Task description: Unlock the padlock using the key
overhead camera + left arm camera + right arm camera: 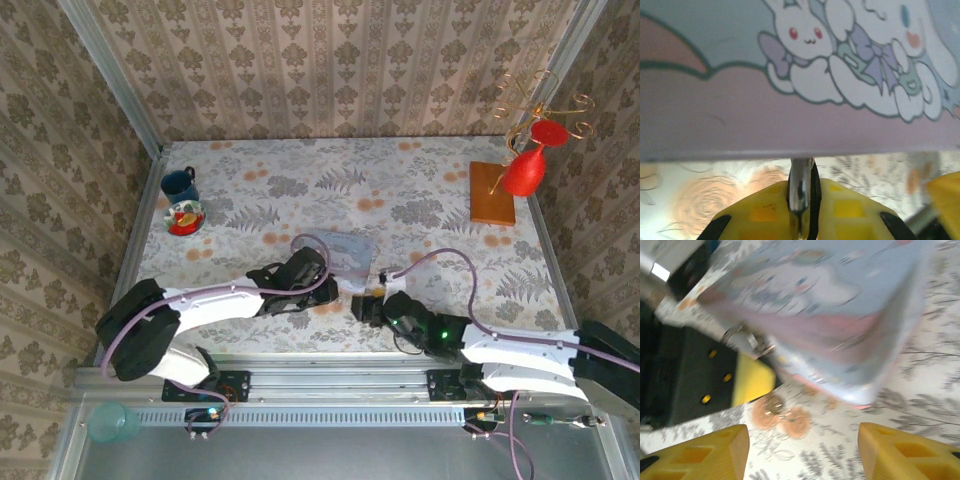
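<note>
The pastel cartoon tin box point(345, 250) lies mid-table, and its pink side point(790, 125) sits right in front of the left wrist camera. My left gripper point(801, 200) is shut on a slim shiny metal piece with a black edge, the padlock point(801, 182), which rises to the box's lower edge. In the right wrist view a small metal fitting point(747, 337) hangs at the box's rim beside the left gripper's yellow finger point(752, 382). My right gripper point(802, 450) stands open just short of the box, over bare cloth. Faint metal glints point(774, 407) lie there; I cannot tell whether they are the key.
A blue mug point(180, 183) and a small bowl with red contents point(185, 217) stand at the far left. A wooden base point(493, 193) with a wire stand and a red glass point(525, 170) is at the far right. Papered walls close three sides.
</note>
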Available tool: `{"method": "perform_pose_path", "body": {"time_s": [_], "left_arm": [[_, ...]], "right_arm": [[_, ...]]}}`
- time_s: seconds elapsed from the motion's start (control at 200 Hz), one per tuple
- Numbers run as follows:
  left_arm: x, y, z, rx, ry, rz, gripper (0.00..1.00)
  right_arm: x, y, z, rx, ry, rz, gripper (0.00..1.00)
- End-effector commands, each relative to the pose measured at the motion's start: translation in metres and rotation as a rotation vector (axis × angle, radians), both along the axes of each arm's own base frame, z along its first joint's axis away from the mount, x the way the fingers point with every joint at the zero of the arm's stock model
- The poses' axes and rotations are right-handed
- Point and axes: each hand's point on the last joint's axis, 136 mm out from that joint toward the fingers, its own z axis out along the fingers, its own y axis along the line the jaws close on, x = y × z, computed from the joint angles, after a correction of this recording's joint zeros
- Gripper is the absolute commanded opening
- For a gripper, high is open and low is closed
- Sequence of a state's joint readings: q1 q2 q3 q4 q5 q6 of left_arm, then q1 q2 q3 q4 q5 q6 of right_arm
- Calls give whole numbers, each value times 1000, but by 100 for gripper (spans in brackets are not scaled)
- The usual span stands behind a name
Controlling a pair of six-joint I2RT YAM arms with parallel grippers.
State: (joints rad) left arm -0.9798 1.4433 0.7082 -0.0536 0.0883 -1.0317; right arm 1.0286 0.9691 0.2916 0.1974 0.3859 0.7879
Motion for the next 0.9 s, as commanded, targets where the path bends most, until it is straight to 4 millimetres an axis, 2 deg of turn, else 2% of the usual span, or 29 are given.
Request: {"method": "perform_pose_path", "body": {"time_s": [0.0, 0.11, 0.245, 0.36, 0.525, 0.63, 0.755, 0.895], "left_arm": [[12, 18, -13, 150, -50, 4, 0], [11, 22, -22, 204, -29, 2, 3], [8, 21, -32, 244, -16, -9, 9], [4, 18, -35, 252, -11, -18, 25], [8, 23, -12, 242, -98, -18, 43], [12, 32, 16, 220, -199, -30, 52], [20, 55, 47, 200, -328, -31, 60], [35, 93, 65, 154, -381, 16, 67]], "right_arm": [[-2, -46, -32, -2, 148, -181, 62], [-2, -59, -36, 73, 169, -235, 63], [-5, -68, -38, 69, 165, -251, 63], [-6, -64, -37, 67, 170, -227, 63], [-7, -51, -29, 65, 165, -156, 63], [-7, -39, -22, 73, 162, -105, 63], [-5, -16, -11, 99, 165, -22, 63], [-6, 22, 3, 107, 157, 89, 63]]}}
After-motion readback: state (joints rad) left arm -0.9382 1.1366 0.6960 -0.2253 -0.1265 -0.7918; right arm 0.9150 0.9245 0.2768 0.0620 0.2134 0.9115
